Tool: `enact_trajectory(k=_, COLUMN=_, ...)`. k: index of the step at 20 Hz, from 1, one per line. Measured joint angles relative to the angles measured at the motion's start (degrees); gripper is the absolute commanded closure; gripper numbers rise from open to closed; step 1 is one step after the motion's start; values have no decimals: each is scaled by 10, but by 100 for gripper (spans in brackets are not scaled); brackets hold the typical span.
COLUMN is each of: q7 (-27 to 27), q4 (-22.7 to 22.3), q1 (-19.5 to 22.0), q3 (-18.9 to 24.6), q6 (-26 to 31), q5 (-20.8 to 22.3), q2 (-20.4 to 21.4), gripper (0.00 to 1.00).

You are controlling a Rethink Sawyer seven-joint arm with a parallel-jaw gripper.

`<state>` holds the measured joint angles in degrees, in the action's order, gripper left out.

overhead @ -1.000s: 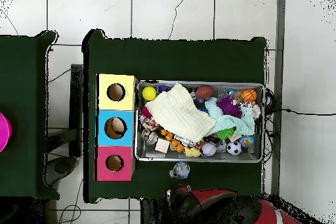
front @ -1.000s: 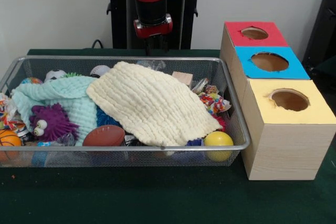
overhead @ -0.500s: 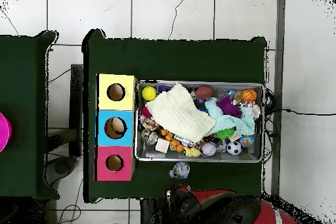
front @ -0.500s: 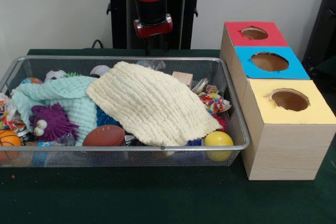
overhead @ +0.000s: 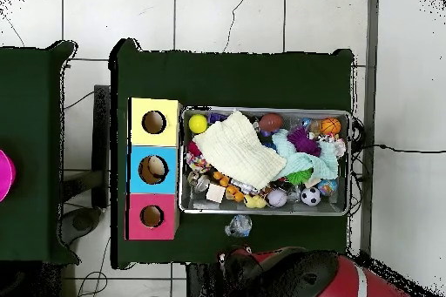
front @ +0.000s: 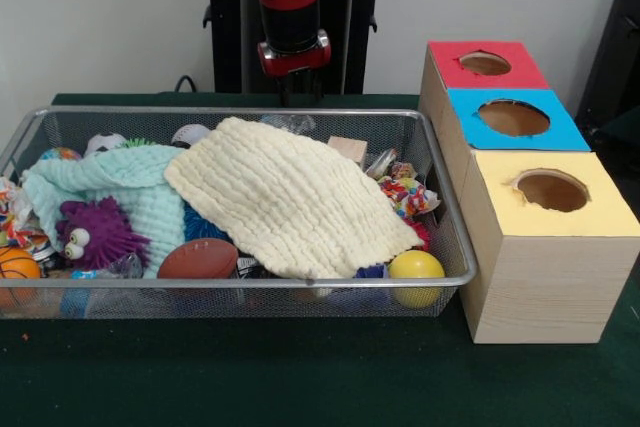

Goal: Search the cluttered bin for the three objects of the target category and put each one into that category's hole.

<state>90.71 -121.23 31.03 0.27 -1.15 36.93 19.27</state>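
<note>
Behind the far rim: the red-and-black arm's pincer (front: 297, 87) hung past the back edge of the wide silver wire-mesh bin (front: 240, 279); its tips were dark against the pedestal, so I cannot tell how far it was open or whether it held anything.
Nearest target: a crumpled lump of see-through bluish plastic (overhead: 240, 225) lay on the green cloth just outside the bin's robot-side rim in the overhead view; the same crinkly clear piece (front: 288, 123) showed through the bin's back wall in the front view; the other two I could not pick out.
Doing it well: a straight descent on the loose lump seemed best; a light squeeze, since such plastic would likely crush and slip; centre it over the hole before release.
Cover: a pale yellow quilted cloth (front: 290, 195) and a mint-green cloth (front: 130, 190) lay over much of the clutter; either would likely need lifting aside for the search.
Edges: the thick metal rim stood proud; a carried piece should clear it.
Open room: three wooden boxes (front: 540, 237) with red, blue and yellow holed tops sat just beside the bin's end; the green tabletop (front: 300, 377) lay bare on the camera side.
</note>
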Motion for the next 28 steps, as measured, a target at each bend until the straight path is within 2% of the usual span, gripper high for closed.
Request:
enact_trajectory(k=11, q7=0, q4=0, q1=-18, q3=-14, q6=-18, q5=4, q2=-2, gripper=0)
enact_trajectory(k=28, q7=0, q4=2, q1=-9, q3=-13, q6=-18, q5=33, q2=-2, gripper=0)
